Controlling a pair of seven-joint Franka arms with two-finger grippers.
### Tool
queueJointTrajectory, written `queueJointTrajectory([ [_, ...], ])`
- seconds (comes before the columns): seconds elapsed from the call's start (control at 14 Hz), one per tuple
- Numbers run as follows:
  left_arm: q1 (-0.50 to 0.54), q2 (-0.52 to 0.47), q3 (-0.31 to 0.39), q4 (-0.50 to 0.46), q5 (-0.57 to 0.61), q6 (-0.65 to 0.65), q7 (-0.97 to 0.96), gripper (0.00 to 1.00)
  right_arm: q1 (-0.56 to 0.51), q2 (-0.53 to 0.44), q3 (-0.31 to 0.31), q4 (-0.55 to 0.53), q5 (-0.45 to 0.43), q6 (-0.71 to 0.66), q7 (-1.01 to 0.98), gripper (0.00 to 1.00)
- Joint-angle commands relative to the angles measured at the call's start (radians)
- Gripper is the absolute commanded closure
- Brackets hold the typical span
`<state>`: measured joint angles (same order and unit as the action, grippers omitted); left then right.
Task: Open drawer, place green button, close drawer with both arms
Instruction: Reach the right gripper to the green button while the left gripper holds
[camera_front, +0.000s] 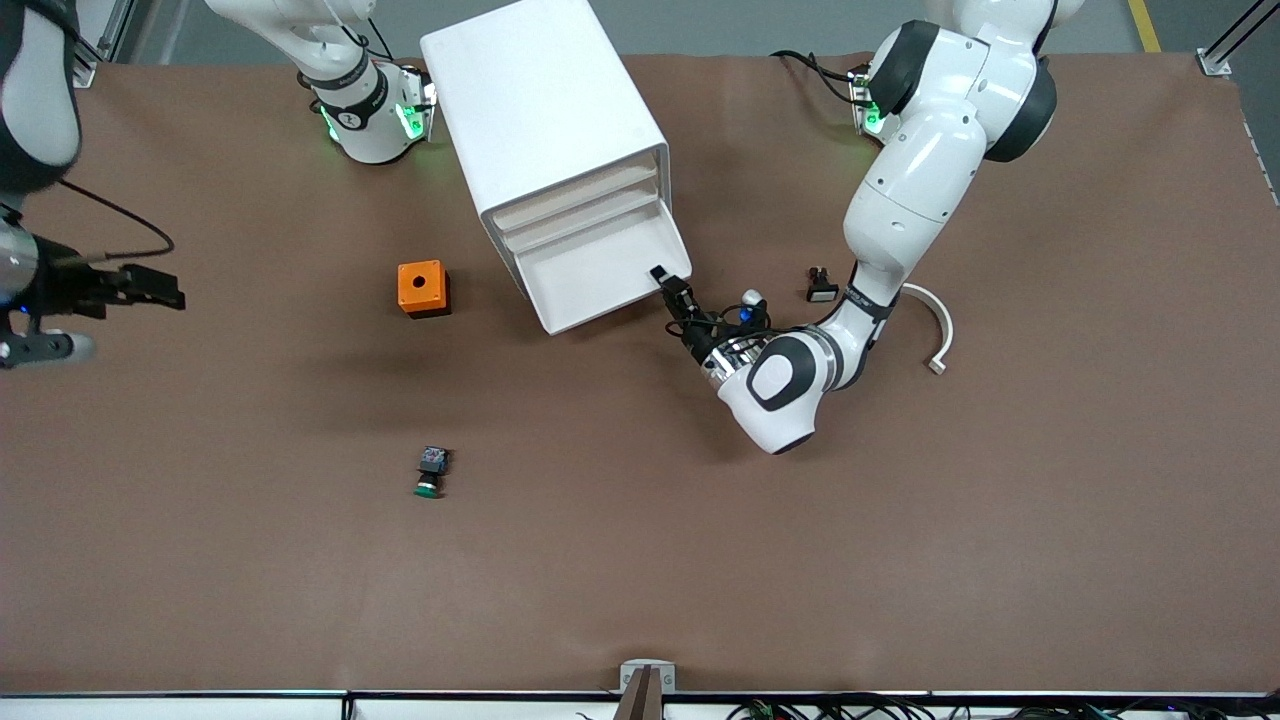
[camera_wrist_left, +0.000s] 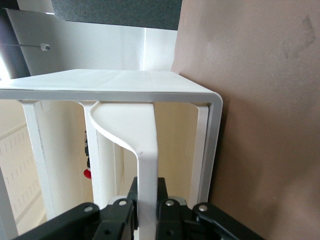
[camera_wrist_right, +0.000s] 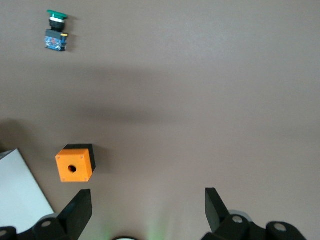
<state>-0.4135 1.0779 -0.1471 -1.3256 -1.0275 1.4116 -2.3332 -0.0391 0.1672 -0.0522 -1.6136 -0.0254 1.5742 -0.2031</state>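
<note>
**Q:** Where is the button, and which arm is better placed to reach it?

**A:** The button (camera_front: 431, 472) lies on its side on the bare brown table (camera_front: 900, 560). It is on the right arm's half and nearer to the front camera than the orange box (camera_front: 423, 288). Its long axis runs roughly toward that camera, with the green cap at the nearer end. The right gripper (camera_front: 150, 290) is over the table edge at the right arm's end with its fingers spread wide and nothing between them. That arm is moving, and I judge it the freer of the two to reach for the button.

**Q:** And the drawer?

**A:** The drawer (camera_front: 600, 275) stands pulled out of the white cabinet (camera_front: 540, 110), its tray open and empty. The left gripper (camera_front: 662, 280) is at the drawer's front corner, toward the left arm's end. In the left wrist view its fingers (camera_wrist_left: 117, 212) sit on either side of a thin white handle (camera_wrist_left: 146, 165). They seem to be pinching it, though the contact itself is hard to see.

**Q:** Is there any readable writing?

**A:** No. The button's body shows a blue patch, but no lettering can be made out. A small black part with a white face (camera_front: 821, 287) lies toward the left arm's end, also unmarked.
</note>
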Motion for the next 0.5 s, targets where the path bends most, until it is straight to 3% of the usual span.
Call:
queueJointTrajectory([
  [0.0,0.006,-0.003,0.006,0.006,-0.022,0.007,-0.022,0.83,0.01,0.027,0.012,0.002,0.045,0.038,0.096,0.0],
  [0.07,0.006,-0.003,0.006,0.006,-0.023,0.007,-0.022,0.8,0.025,0.029,0.012,-0.018,0.094,0.065,0.225,0.0],
  [0.14,0.007,-0.004,0.006,0.008,-0.023,0.007,-0.015,0.71,0.066,0.037,0.012,-0.029,0.11,0.09,0.337,0.0],
  [0.36,0.018,-0.01,0.006,0.015,-0.023,0.007,0.085,0.23,0.136,0.124,0.012,-0.02,0.097,0.188,0.504,0.0],
  [0.43,0.025,-0.01,0.006,0.031,-0.025,0.007,0.156,0.15,0.145,0.156,0.014,-0.025,0.108,0.237,0.516,0.0],
])
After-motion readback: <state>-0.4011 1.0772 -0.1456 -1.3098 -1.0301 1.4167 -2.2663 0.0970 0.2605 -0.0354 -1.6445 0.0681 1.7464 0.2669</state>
